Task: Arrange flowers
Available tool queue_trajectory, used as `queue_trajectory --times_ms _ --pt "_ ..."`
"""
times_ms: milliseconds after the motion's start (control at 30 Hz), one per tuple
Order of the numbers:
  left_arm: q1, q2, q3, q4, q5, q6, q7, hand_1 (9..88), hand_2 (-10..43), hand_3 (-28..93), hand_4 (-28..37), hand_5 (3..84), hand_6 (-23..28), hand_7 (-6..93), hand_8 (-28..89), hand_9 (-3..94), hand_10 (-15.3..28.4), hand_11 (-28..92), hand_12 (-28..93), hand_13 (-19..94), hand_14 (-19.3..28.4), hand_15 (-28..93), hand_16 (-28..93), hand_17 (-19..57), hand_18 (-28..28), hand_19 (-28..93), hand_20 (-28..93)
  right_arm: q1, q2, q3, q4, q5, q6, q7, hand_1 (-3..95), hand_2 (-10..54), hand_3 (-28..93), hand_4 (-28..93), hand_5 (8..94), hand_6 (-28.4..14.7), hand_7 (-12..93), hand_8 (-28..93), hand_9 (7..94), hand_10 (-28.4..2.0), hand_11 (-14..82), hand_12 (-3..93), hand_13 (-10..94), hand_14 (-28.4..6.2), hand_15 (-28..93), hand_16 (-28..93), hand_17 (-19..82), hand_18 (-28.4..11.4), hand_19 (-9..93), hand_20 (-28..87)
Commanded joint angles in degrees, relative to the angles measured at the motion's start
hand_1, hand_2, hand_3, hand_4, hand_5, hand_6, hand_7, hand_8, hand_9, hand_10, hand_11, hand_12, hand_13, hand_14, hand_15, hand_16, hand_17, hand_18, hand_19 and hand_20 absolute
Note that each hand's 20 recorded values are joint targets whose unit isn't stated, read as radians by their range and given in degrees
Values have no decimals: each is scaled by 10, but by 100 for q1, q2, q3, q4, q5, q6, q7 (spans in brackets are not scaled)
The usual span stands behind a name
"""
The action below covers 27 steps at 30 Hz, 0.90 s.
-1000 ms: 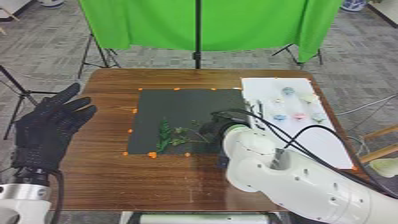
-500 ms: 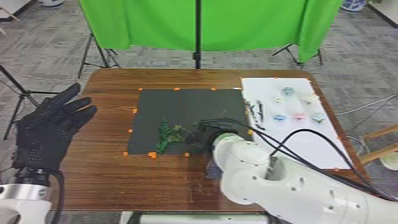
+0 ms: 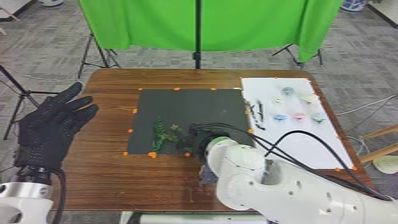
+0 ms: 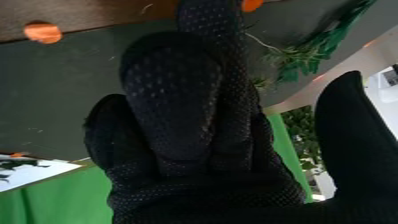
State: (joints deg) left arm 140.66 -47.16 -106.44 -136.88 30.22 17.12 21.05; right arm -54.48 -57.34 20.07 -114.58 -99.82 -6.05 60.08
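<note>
Right hand (image 3: 200, 136) shifted left over dark mat (image 3: 191, 105), fingers (image 4: 169, 85) curled, thumb (image 4: 342, 120) apart, empty, left hand (image 3: 49, 131) loosely open

White arms (image 3: 289, 192), looping black cables (image 3: 308, 133), silvery wrist cuff (image 3: 25, 190), black gloves (image 3: 44, 134) (finely dimpled)

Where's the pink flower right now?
In the head view, the pink flower lies on the white sheet at the table's right, between a blue flower and a pale bluish one.
</note>
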Motion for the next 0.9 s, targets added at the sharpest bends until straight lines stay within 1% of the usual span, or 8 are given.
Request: queue_trajectory --times_ms 33,300,433,533,633,700,800,900 --pt "13 -5 51 37 23 35 -59 202 82 780 -283 368 110 94 -75 298 210 323 86 198 263 572 -131 -100 215 533 158 75 -142 -36 -2 -106 29 -15 176 121 676 -169 741 -92 129 -103 920 -162 256 166 914 -69 539 186 585 -213 932 295" --pt "302 -43 -98 -21 -10 87 80 202 82 779 -283 369 109 94 -73 299 208 326 86 200 261 575 -133 -100 215 533 162 560 278 -577 -103 -932 623 44 172 118 675 -167 758 -92 135 -100 932 -160 256 162 931 -61 530 176 606 -206 932 287" --pt "406 -47 -162 -39 -28 102 142 204 83 776 -283 367 107 98 -74 301 204 328 87 205 258 574 -131 -100 216 534 163 572 519 -303 -248 -819 873 15 172 114 679 -166 764 -87 143 -96 937 -156 264 159 937 -55 533 174 625 -199 932 280" --pt "481 -118 -257 -29 -30 30 125 205 85 773 -283 365 106 103 -75 304 203 329 88 209 258 572 -129 -100 219 535 164 483 726 -16 -350 -829 1028 -83 174 111 683 -167 772 -87 148 -96 937 -155 272 158 937 -53 540 170 632 -195 932 278" --pt "630 -183 -358 -23 -75 64 260 202 87 769 -283 364 105 105 -77 306 202 328 89 212 258 571 -127 -99 222 538 165 416 913 258 -318 -879 1206 -80 179 109 689 -169 767 -86 148 -96 937 -156 266 155 937 -53 536 167 627 -197 932 279" --pt "730 -239 -439 -32 -79 39 292 199 87 768 -283 362 103 108 -78 307 202 328 90 216 259 568 -124 -98 223 541 166 394 1093 401 -262 -847 1278 -55 186 107 693 -172 749 -85 147 -98 929 -163 247 160 929 -64 520 180 608 -201 932 264" --pt "846 -297 -497 -49 -63 7 317 197 86 767 -283 361 100 111 -79 309 202 327 92 220 263 568 -120 -95 226 550 171 242 1261 768 -113 -750 1312 42 198 99 701 -176 705 -87 141 -99 870 -182 240 160 879 -91 520 173 566 -211 931 158" --pt "808 -326 -447 -41 -41 -16 304 194 86 766 -283 361 100 114 -80 312 201 324 94 222 264 566 -118 -94 229 555 174 171 1377 1021 136 -767 1241 168 218 85 704 -179 655 -93 129 -98 808 -199 226 149 823 -118 524 151 529 -215 932 36"
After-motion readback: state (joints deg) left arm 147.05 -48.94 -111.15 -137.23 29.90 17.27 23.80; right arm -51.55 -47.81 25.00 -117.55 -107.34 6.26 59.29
